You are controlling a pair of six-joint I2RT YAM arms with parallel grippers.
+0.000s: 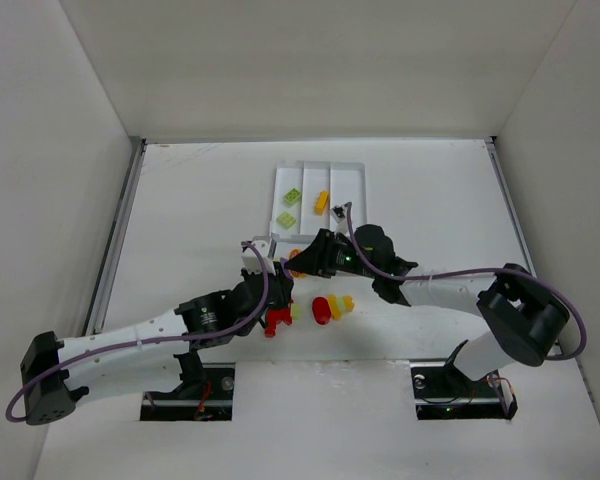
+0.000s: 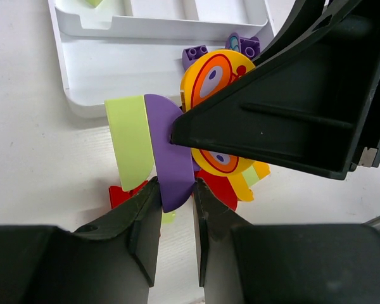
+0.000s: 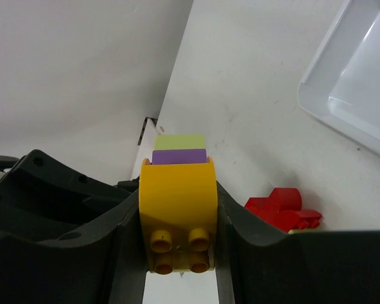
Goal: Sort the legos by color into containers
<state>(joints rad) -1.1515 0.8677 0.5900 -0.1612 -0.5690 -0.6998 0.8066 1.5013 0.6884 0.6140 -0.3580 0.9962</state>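
Nearest the arm bases, loose legos lie on the table: a red brick (image 1: pixel 276 322) just below the left arm's wrist, then a light green one (image 1: pixel 298 311), a second red one (image 1: pixel 321 309) and a yellow one (image 1: pixel 337 305) in a short row.

Just beyond them the two grippers meet over a joined stack of three curved pieces. The left gripper (image 2: pixel 176 187) is clamped on the purple piece (image 2: pixel 168 139), one finger on each flat face. A light green piece (image 2: pixel 130 142) sits flush against the purple piece on its outer side. The right gripper (image 3: pixel 177 209) is closed on the yellow-orange piece (image 2: pixel 209 82) – it has a printed face – which touches the purple piece on the other side. The stack hangs above the table, beside the tray's near edge.

Past the grippers lies the white tray (image 1: pixel 348 185). Two small purple bricks (image 2: pixel 195 54) seem to sit in its crosswise section, partly hidden by the yellow-orange piece. Farther on, two green bricks (image 1: pixel 294 196) lie in the left long section and one yellow-orange brick (image 1: pixel 322 202) in the middle one – a small dark item beside it is too small to tell.
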